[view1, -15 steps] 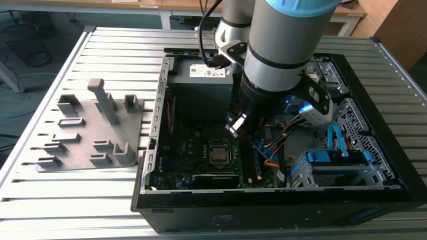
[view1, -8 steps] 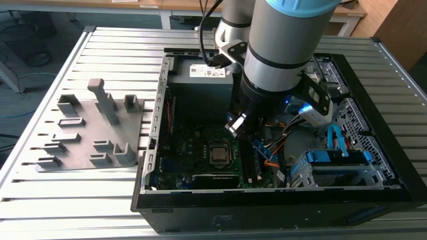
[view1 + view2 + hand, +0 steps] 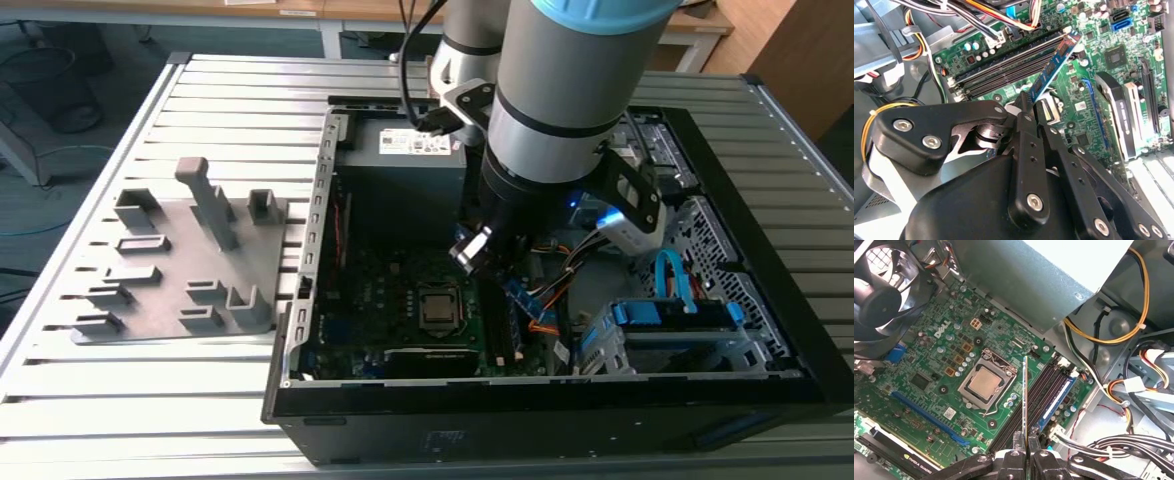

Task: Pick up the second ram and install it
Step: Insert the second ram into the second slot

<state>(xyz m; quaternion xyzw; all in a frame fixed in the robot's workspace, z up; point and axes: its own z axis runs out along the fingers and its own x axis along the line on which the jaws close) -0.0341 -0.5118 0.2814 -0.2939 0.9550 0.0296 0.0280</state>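
Over mobo | gripper x1 | grips second ram x1

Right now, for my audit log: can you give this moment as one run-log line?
gripper: shut on ram | ram: above motherboard, near slots | ram not seated

The tool is looking matt black, the ram is showing glossy board, the surface is gleaming as ribbed metal
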